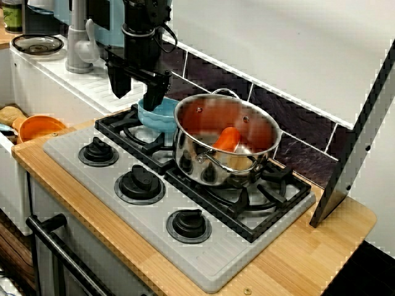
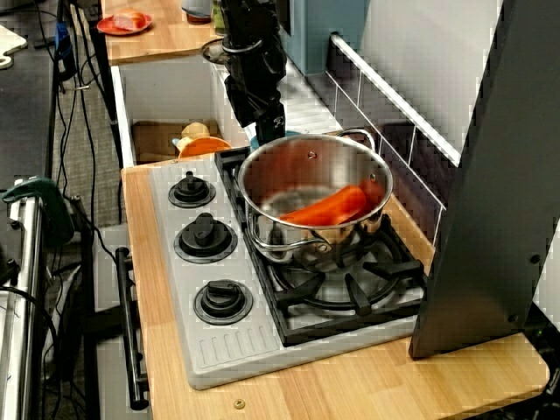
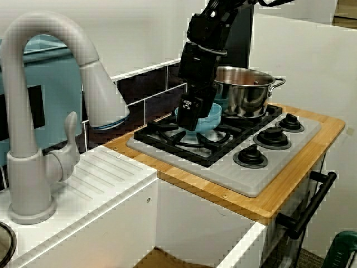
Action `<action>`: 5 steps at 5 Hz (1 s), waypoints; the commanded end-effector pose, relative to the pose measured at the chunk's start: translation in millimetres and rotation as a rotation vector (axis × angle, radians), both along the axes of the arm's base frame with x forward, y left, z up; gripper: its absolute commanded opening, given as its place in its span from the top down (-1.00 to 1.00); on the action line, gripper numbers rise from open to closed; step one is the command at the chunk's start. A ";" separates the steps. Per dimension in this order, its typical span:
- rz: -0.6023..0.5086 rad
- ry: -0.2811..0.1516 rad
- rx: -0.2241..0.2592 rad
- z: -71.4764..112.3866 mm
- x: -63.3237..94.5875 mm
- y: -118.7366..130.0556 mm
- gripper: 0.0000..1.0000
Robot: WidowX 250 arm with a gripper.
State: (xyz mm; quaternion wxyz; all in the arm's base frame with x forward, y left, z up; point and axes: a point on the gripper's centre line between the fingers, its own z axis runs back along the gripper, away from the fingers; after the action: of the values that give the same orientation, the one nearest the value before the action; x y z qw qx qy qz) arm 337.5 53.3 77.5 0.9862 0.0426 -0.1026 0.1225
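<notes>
My black gripper (image 1: 137,92) hangs open over the back-left burner, fingers pointing down. Right under it sits a light blue bowl (image 1: 157,116); one finger reaches down to about its rim, and whether they touch is unclear. From the sink side the gripper (image 3: 189,114) stands in front of the bowl (image 3: 210,118) and covers part of it. In the end-on view the steel pot hides nearly all of the bowl. Next to the bowl stands a steel pot (image 1: 191,157) with an orange carrot-like piece (image 1: 227,139) lying inside.
The black grate (image 1: 271,203) and three knobs (image 1: 141,183) fill the stove top. A grey faucet (image 3: 33,111) rises at the sink. An orange bowl (image 1: 40,127) lies in the basin. A dark slanted panel (image 1: 358,135) leans at the stove's right end.
</notes>
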 end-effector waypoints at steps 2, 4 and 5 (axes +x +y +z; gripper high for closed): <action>0.005 -0.013 0.004 7.0 6.2 8.8 -1.00; 0.007 -0.024 -0.004 13.0 8.8 16.3 1.00; 0.011 -0.026 -0.008 16.4 8.5 20.6 1.00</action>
State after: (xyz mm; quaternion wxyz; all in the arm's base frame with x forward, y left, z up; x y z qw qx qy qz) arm 337.8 64.0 72.5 0.9883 0.0344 -0.0823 0.1239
